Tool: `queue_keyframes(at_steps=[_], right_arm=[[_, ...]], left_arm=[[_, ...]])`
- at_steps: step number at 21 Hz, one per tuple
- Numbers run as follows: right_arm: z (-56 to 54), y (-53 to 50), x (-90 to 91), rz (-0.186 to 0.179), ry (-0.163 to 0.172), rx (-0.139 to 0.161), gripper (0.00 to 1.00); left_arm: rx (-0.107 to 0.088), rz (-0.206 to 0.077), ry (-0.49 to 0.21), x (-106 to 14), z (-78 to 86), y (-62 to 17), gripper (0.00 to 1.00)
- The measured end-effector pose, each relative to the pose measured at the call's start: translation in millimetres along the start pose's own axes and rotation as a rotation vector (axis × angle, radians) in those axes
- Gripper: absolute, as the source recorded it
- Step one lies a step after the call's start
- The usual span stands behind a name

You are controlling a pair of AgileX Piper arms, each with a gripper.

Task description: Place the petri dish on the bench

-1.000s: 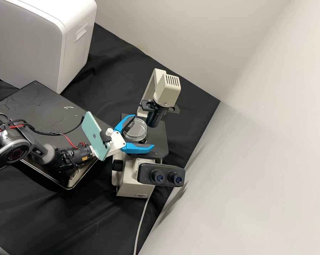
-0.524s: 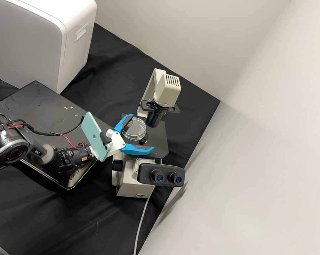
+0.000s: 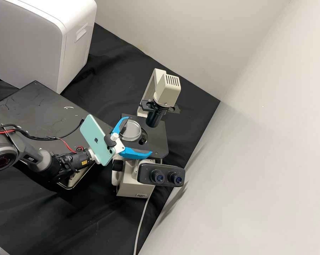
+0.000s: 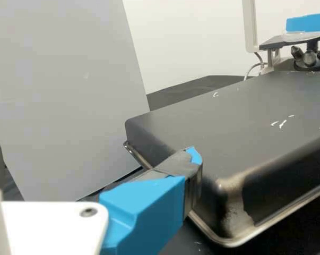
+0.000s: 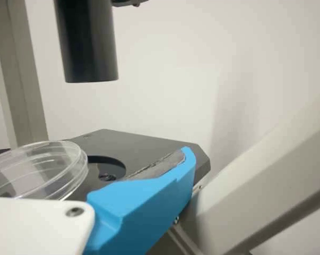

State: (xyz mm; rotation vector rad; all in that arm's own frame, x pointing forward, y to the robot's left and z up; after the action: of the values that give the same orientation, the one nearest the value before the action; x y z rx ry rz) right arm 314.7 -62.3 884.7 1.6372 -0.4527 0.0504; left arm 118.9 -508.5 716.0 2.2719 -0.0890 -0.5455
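A clear round petri dish [image 3: 130, 130] sits between the blue fingers of my right gripper [image 3: 138, 136], just above the left part of the microscope's black stage [image 3: 156, 143]. The gripper is shut on the dish. In the right wrist view the dish [image 5: 40, 167] lies beside a blue finger [image 5: 149, 194], with the dark objective tube [image 5: 88, 40] above the stage hole [image 5: 104, 167]. My left gripper [image 4: 93, 154] hangs open and holds nothing, beside a black box [image 4: 239, 143].
The beige microscope [image 3: 161, 88] with dark eyepieces [image 3: 161, 176] stands at the bench's centre, close to the white wall. A flat black box [image 3: 43, 109] lies to its left. A white appliance [image 3: 39, 39] is at the back left. Black cloth covers the bench [image 3: 107, 78].
The right gripper has drawn back to the left and lowered its wrist, taking the petri dish off the stage hole toward the stage's left edge.
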Motion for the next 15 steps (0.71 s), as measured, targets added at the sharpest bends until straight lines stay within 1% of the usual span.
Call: queue_keyframes(at_steps=[5,9,12,14,15], right_arm=[[1.4,-0.6,-5.5,-0.003,-0.004,-0.001,1.00],[1.4,-0.5,-5.5,-0.003,-0.004,-0.001,1.00],[1.2,-1.0,-6.3,-0.001,0.000,-0.001,1.00],[1.2,-2.7,-7.4,-0.008,-0.001,-0.002,1.00],[0.5,-2.7,-7.5,-0.004,0.005,-0.002,1.00]], left_arm=[[0.000,0.000,0.000,0.0,0.0,-0.1,1.00],[0.009,-0.010,0.001,0.7,0.4,-2.1,1.00],[0.011,-0.013,0.002,0.9,0.5,-2.6,1.00],[0.005,-0.019,0.003,1.3,0.7,-3.8,1.00],[0.001,-0.019,0.003,1.3,0.7,-3.8,1.00]])
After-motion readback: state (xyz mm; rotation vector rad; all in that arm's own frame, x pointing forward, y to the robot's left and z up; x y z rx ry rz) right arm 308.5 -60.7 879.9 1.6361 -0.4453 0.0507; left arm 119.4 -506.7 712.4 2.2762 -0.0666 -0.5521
